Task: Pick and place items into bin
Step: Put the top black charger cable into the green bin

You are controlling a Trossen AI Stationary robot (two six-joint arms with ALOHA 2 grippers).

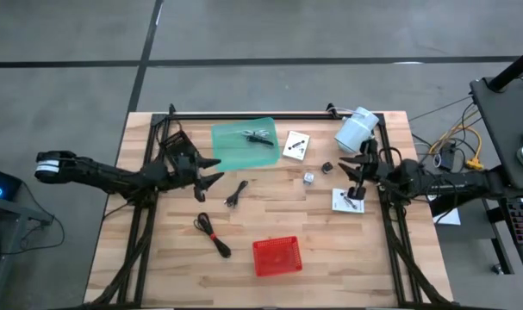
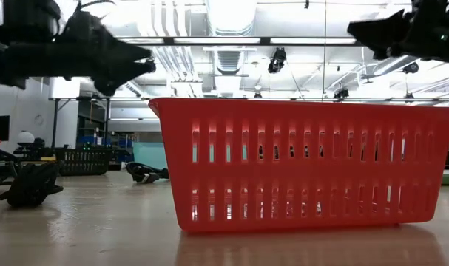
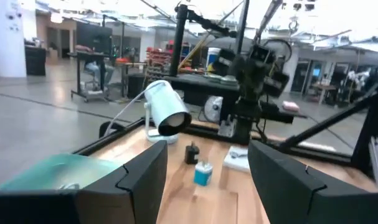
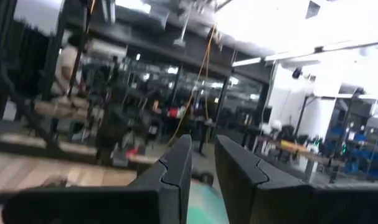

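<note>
The red bin [image 1: 277,256] stands near the table's front edge. Two black coiled cables lie loose on the wood, one [image 1: 235,194] mid-table and one [image 1: 211,234] left of the bin. A black item [image 1: 259,136] lies on a green sheet [image 1: 235,146] at the back. Two white cards [image 1: 295,145] [image 1: 347,200], a small black part [image 1: 326,167] and a silver part [image 1: 309,178] lie to the right. My left gripper [image 1: 211,172] [image 3: 207,149] hangs open above the table's left side, empty. My right gripper [image 1: 351,168] [image 4: 204,146] hangs above the right side, shut to a narrow slit, empty.
A large white cylinder [image 1: 358,129] on a stand sits at the back right corner. A black frame [image 1: 244,114] runs along the table's far edge and down both sides. In the low view the bin [image 2: 305,166] fills the foreground, and the near cable [image 2: 32,185] lies to its left.
</note>
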